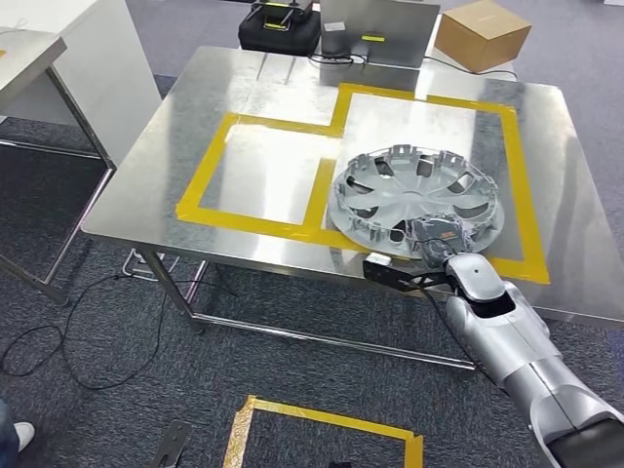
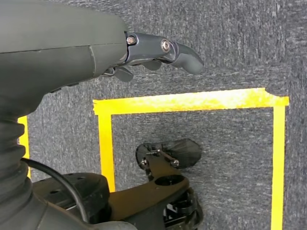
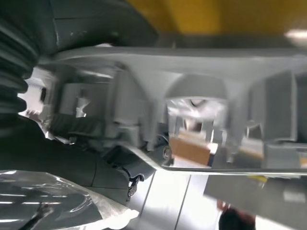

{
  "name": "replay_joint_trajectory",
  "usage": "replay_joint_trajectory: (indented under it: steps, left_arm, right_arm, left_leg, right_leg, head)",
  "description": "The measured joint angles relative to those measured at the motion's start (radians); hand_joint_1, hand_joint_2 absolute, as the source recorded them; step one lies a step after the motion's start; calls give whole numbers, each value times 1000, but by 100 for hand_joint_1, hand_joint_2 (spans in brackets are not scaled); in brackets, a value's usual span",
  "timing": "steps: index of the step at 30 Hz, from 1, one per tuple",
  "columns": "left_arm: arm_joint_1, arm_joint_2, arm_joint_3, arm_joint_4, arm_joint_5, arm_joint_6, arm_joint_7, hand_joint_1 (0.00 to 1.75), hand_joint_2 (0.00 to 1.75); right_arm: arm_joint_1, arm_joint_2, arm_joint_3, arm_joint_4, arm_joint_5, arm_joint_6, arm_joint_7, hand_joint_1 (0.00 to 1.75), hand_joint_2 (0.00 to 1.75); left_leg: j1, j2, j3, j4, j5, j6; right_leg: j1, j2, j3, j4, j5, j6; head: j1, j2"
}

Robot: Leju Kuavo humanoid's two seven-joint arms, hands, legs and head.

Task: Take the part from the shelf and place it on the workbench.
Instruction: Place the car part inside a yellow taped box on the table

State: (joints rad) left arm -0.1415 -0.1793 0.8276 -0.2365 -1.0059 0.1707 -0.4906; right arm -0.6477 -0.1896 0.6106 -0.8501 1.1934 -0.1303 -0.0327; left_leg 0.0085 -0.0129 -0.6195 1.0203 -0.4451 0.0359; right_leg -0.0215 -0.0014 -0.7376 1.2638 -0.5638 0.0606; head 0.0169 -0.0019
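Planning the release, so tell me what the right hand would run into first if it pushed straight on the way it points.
The right hand already grips the near rim of the wheel cover. Pushed on, it would likely just shove the cover across the workbench, toward its left side; depth is unclear.

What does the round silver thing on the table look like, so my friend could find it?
Look at the shiny metal workbench with yellow tape boxes. The wheel cover lies in the right box, at the robot's right hand. It's the only round, spoked silver thing there.

Bench (image 1: pixel 220 93) left half bare; laptop (image 1: pixel 379 31), box (image 1: pixel 482 31) crowd far edge.
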Motion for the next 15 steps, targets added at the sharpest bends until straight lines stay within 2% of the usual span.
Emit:
replay_joint_trajectory:
  steps: [2, 3, 4, 6, 8, 10, 12, 13, 14, 15]
  left_arm:
    - [1, 1, -5, 0, -1, -3, -4, 0, 175]
    - [1, 1, -7, 0, -1, -3, -5, 0, 175]
    - [1, 2, -10, 0, -2, -2, -6, 0, 175]
    - [2, 4, -13, 0, -1, 3, -7, 0, 175]
    - [3, 5, -14, 0, 2, 18, -7, 0, 87]
    - [3, 7, -14, 0, 6, 45, -4, 0, 0]
    - [4, 7, -14, 0, 11, 72, 1, 0, 0]
    - [5, 7, -14, 0, 14, 82, 4, 0, 0]
    - [6, 8, -14, 0, 17, 87, 5, 0, 0]
    - [7, 8, -14, 0, 20, 91, 6, 0, 0]
  right_arm:
    - [1, 0, -2, 12, -24, 24, -16, 0, 0]
    - [1, 0, -2, 16, -32, 30, -20, 0, 0]
    - [2, 0, -2, 20, -40, 34, -24, 0, 0]
    - [5, 0, -3, 27, -59, 43, -32, 0, 0]
    - [8, 1, -6, 30, -94, 53, -45, 0, 0]
    - [10, 2, -15, 28, -154, 64, -65, 0, 0]
    - [21, 2, -27, 17, -230, 77, -86, 0, 0]
    - [29, 2, -32, 5, -268, 87, -94, 0, 0]
    - [37, 1, -36, -9, -307, 100, -102, 0, 0]
    - [44, 0, -40, -25, -343, 112, -108, 0, 0]
  left_leg:
    - [0, 0, 1, 2, -3, -5]
    - [-3, -1, 0, 5, -5, -9]
    - [-5, -1, 0, 7, -6, -14]
    - [-7, -1, -1, 7, -6, -24]
    - [-5, 0, -3, 14, -15, -34]
    - [-2, 1, -32, 86, -61, -43]
    - [0, 1, -90, 221, -125, -49]
    - [0, 1, -113, 273, -141, -50]
    - [0, 1, -122, 292, -138, -49]
    - [0, 1, -116, 278, -120, -47]
  right_leg:
    - [-2, -1, 61, -134, 66, -1]
    - [-1, -1, 92, -191, 85, -4]
    - [-1, 0, 113, -231, 94, -9]
    - [3, 2, 123, -244, 93, -21]
    - [0, 1, 125, -245, 95, -33]
    - [-3, -1, 129, -248, 96, -46]
    - [-1, -1, 131, -248, 94, -52]
    - [0, 0, 131, -248, 93, -53]
    - [0, 1, 132, -247, 93, -53]
    - [1, 2, 134, -247, 92, -53]
  head:
    - [1, 0]
    - [1, 0]
    - [2, 0]
    - [2, 0]
    - [2, 0]
    - [0, 0]
    - [-2, 0]
    - [-2, 0]
    - [-2, 0]
    - [-2, 0]
